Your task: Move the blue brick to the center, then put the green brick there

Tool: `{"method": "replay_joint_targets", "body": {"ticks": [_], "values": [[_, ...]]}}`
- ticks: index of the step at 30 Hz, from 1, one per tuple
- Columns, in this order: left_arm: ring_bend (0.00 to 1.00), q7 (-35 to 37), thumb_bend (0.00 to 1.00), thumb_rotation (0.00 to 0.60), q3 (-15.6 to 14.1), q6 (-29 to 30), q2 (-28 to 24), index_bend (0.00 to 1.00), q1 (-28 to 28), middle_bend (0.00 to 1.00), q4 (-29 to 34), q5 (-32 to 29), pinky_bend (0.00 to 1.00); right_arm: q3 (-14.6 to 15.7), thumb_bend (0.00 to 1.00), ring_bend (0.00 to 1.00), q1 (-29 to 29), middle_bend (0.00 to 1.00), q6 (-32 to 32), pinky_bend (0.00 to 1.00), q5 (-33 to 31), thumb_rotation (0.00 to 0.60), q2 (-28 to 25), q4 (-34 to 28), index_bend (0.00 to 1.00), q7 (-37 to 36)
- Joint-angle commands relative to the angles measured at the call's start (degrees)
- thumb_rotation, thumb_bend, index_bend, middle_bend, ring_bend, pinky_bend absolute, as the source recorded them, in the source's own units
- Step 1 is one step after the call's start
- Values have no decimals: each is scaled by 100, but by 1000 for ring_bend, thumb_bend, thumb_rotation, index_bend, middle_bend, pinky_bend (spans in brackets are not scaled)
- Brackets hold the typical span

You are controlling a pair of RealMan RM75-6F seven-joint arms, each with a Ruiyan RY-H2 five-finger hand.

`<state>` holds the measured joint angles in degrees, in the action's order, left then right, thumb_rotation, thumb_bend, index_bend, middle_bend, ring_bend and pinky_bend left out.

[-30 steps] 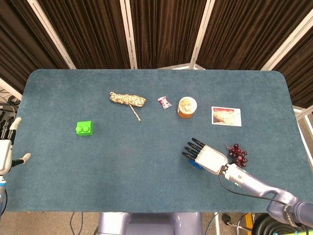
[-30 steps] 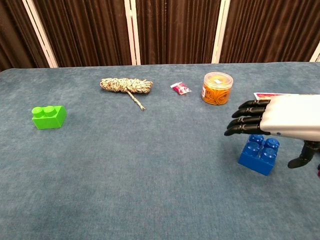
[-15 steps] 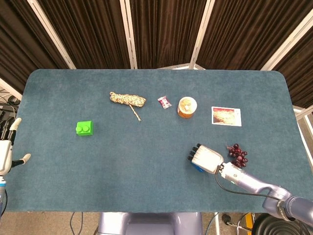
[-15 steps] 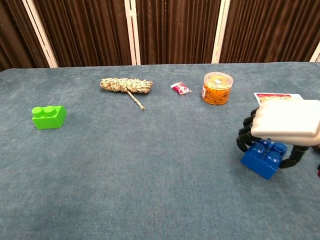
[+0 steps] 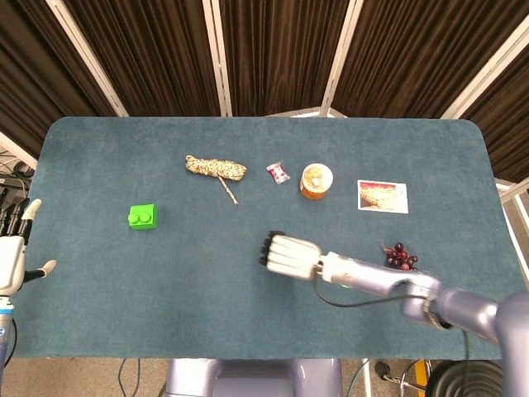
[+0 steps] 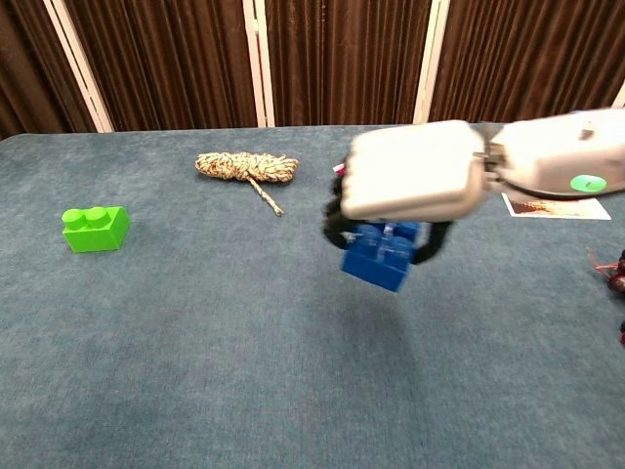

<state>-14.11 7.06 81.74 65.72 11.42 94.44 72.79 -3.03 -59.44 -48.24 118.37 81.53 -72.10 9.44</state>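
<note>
The white right hand point(image 6: 415, 184) holds the blue plastic brick point(image 6: 380, 254) under its curled fingers, above the table.

The left hand point(image 5: 11, 252) is open with nothing in it.

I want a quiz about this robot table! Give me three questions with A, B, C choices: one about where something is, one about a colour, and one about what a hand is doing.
1. Where is the small green plastic brick?
A. On the table's left part, alone
B. Inside the orange jar
C. Under the right hand

2. What colour is the plastic brick that the right hand carries?
A. Red
B. Blue
C. Yellow

3. What is the left hand doing?
A. Gripping the rope bundle
B. Pressing on the picture card
C. Holding nothing, at the table's left edge

Answers:
1. A: the green brick sits by itself left of the coiled speckled rope bundle.
2. B: the chest view shows the blue studded brick in that hand's curled fingers, lifted off the teal cloth table.
3. C: its fingers are apart with nothing in them.
</note>
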Motion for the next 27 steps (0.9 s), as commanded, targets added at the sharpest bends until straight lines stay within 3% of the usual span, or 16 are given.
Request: {"method": "replay_joint_targets", "body": {"ticks": [1, 9, 17, 19, 22, 23, 27], "values": [[0, 5, 0, 600, 32, -116, -3, 0, 23, 0, -24, -133, 0, -349, 495, 408, -661, 585, 816, 471, -293, 600, 534, 182, 477, 155], [0, 117, 0, 600, 115, -379, -25, 0, 57, 0, -220, -458, 0, -532, 499, 408, -1358, 585, 1403, 465, -769, 600, 1497, 1009, 476, 134], [0, 228, 0, 600, 148, -489, -45, 0, 58, 0, -353, -579, 0, -463, 494, 408, -1574, 584, 1335, 465, -1024, 600, 1897, 1483, 476, 74], [0, 234, 0, 600, 149, -496, -43, 0, 58, 0, -366, -582, 0, -438, 425, 366, -1623, 502, 1320, 450, -1088, 600, 1980, 1597, 397, 47], [0, 225, 0, 600, 150, -511, -34, 0, 63, 0, -383, -594, 0, -374, 85, 139, -1701, 125, 1362, 306, -1165, 600, 2039, 1749, 75, 93], [0, 220, 0, 600, 151, -518, -28, 0, 66, 0, -389, -599, 0, -386, 13, 67, -1708, 40, 1433, 243, -1243, 600, 2036, 1744, 23, 123], [0, 194, 0, 600, 153, -554, -8, 0, 83, 0, -406, -625, 0, -482, 0, 0, -1678, 0, 1479, 145, -1491, 600, 1929, 1570, 0, 324]]}}
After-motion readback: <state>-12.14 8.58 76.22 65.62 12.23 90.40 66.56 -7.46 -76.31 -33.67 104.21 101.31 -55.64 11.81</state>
